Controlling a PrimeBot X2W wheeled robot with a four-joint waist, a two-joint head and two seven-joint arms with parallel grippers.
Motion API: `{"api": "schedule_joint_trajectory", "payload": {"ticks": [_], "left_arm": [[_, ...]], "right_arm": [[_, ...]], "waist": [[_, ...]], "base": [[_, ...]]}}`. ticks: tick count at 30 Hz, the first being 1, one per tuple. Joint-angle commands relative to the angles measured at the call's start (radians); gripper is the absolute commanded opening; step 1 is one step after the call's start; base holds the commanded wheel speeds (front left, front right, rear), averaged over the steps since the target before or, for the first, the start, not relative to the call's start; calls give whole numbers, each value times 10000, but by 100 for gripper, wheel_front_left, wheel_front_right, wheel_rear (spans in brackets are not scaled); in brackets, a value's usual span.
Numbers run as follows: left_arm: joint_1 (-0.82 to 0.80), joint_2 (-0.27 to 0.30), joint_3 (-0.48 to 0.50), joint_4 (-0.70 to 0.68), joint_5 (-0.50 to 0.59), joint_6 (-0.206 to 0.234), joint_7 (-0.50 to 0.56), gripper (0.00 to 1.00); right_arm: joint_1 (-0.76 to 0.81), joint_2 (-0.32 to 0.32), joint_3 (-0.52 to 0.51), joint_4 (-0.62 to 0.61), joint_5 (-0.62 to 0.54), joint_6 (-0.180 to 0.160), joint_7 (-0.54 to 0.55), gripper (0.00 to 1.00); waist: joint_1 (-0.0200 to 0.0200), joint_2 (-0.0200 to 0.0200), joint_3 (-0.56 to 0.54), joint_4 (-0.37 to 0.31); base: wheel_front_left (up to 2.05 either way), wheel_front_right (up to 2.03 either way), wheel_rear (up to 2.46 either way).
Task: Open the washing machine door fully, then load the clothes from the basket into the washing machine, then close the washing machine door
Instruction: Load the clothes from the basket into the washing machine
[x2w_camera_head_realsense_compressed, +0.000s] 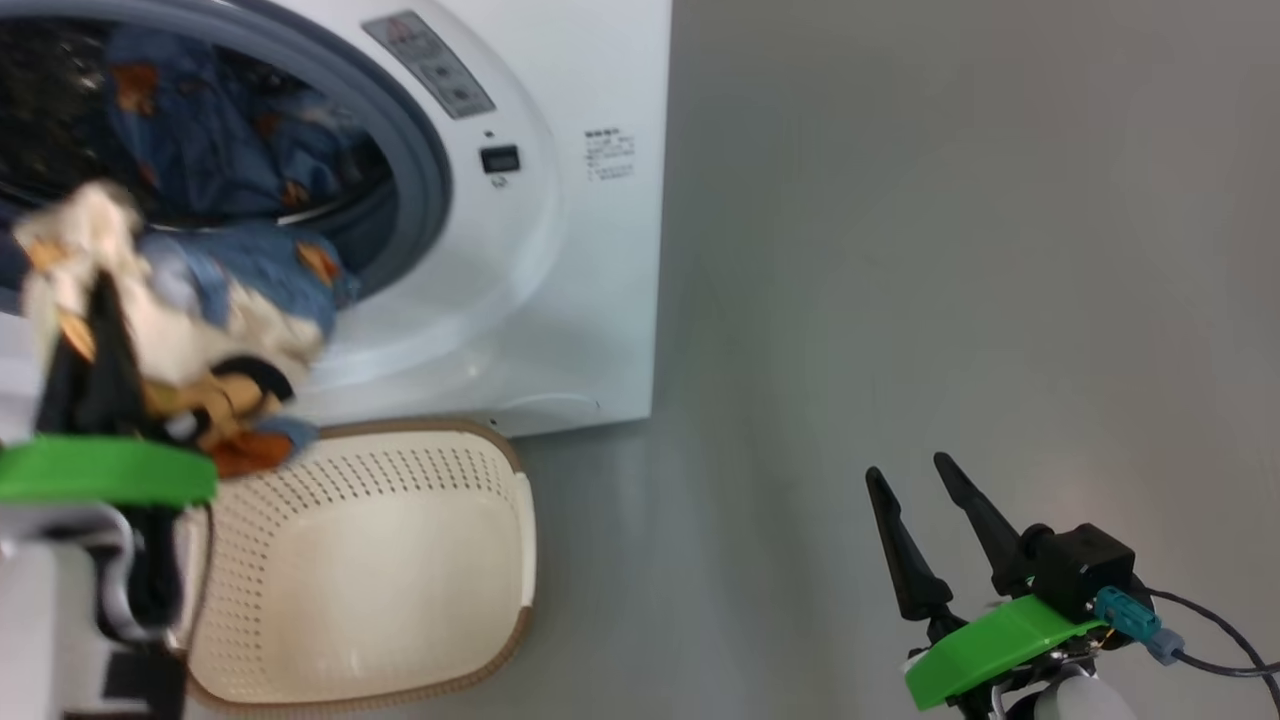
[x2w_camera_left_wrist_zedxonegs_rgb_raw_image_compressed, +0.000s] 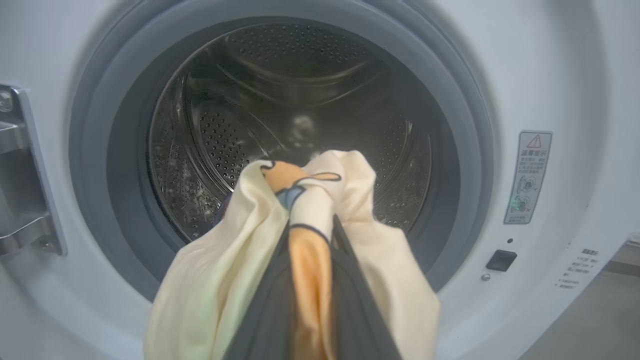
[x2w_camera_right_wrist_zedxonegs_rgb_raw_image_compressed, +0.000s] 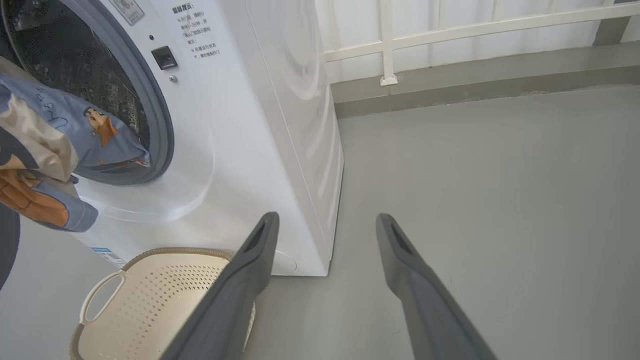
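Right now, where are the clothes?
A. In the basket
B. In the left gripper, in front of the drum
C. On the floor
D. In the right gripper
B: the left gripper is shut on the clothes, which hang in front of the drum of the washing machine. The right gripper is open, with nothing between its fingers.
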Motion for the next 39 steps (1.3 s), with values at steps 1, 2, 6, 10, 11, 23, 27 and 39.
{"api": "schedule_joint_trajectory", "payload": {"ticks": [1, 2, 6, 10, 11, 23, 27, 39], "left_arm": [[-715, 553, 377, -75, -125, -23, -72, 0], [-1001, 672, 363, 7, -199, -23, -72, 0], [-2148, 1195, 321, 393, -577, -24, -72, 0], [-2997, 1687, 252, 884, -902, -25, -70, 0], [-3294, 1858, 230, 1068, -1021, -25, -51, 0], [-6964, 4033, -694, 2879, -1423, -26, 521, 0], [-8140, 4616, -1166, 3498, -1341, -26, 583, 0], [-10910, 5113, -1745, 5256, -1274, -26, 11, 0]], "right_arm": [[-306, 9, 208, -296, -134, 16, -30, 100], [-357, 9, 214, -321, -136, 16, -38, 100], [-555, 9, 255, -406, -72, 16, -86, 100], [-698, 9, 322, -409, 19, 16, -133, 100], [-746, 9, 355, -414, 63, 16, -149, 100], [-1361, 10, 731, -599, 700, 16, -231, 100], [-1524, 10, 828, -728, 933, 16, -233, 100], [-1865, 10, 1038, -872, 1328, 16, -234, 100]], "waist": [[0, -1, 1082, -604], [0, -1, 1250, -695], [0, -1, 1921, -1069], [0, -1, 2389, -1351], [0, -1, 2542, -1439], [0, -1, 4220, -2272], [0, -1, 4726, -2517], [0, -1, 5494, -2880]], "base": [[0, 0, 0], [0, 0, 0], [0, 0, 0], [0, 0, 0], [0, 0, 0], [0, 0, 0], [0, 0, 0], [0, 0, 0]]}}
